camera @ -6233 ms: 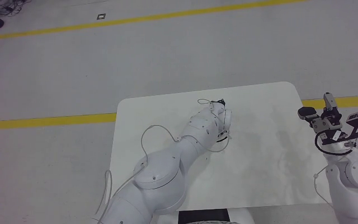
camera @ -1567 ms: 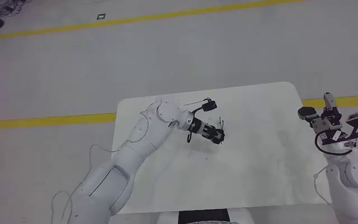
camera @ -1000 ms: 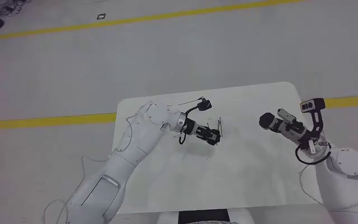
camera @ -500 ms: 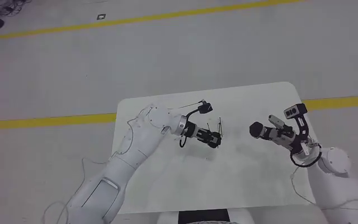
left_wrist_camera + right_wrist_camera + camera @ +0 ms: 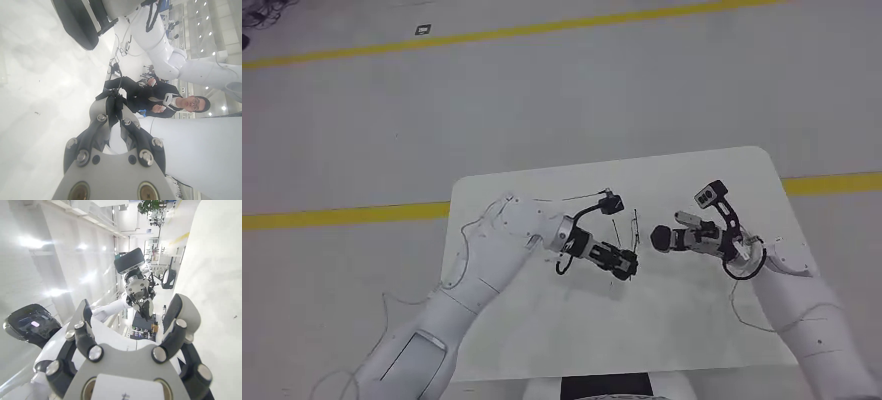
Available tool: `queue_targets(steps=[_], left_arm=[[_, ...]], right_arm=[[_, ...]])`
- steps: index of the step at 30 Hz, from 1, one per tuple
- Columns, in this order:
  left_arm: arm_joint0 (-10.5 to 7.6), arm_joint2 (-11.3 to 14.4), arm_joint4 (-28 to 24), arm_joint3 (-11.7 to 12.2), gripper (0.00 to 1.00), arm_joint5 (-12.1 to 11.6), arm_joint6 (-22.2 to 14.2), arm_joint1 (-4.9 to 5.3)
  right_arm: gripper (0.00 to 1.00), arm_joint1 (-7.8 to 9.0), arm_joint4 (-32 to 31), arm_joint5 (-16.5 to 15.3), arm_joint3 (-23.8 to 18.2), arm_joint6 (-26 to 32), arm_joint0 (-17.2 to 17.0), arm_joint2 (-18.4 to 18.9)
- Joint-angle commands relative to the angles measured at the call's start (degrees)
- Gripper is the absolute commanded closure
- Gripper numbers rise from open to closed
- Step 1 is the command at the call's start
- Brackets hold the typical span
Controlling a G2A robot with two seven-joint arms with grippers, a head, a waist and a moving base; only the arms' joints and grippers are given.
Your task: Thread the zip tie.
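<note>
Here, the fingers of the left gripper [image 5: 115, 108] are clamped together on the black zip tie [image 5: 110, 94], held over the middle of the white table [image 5: 712, 310]. The right gripper [image 5: 132, 306] faces it nearby with its fingers spread. Bare tabletop surrounds both, and the edges are well apart from them.

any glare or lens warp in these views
Left wrist view: the table washes out to white glare, and edges bow like a fisheye. Right wrist view: bright light patches, straight lines curve. Top view: even light, zip tie a thin dark line.
</note>
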Motion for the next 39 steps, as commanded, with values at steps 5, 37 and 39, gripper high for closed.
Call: queue_targets(steps=[5,37,39], left_arm=[[-0.01,-0.02,0.03,0.03,1.00,0.00,0.00,-0.01],[0.33,1.66,1.06,-0.57,1.00,0.00,2.70,0.98],[0.33,1.66,1.06,-0.57,1.00,0.00,2.70,0.98]], right_arm=[[0.00,0.01,0.00,0.02,0.04,-0.02,-0.02,0.04],[0.31,-0.92,-8.94,-1.20,-4.11,-1.17,1.93,-2.63],[0.57,-0.94,-9.19,-1.20,-3.71,-1.14,2.37,-2.84]])
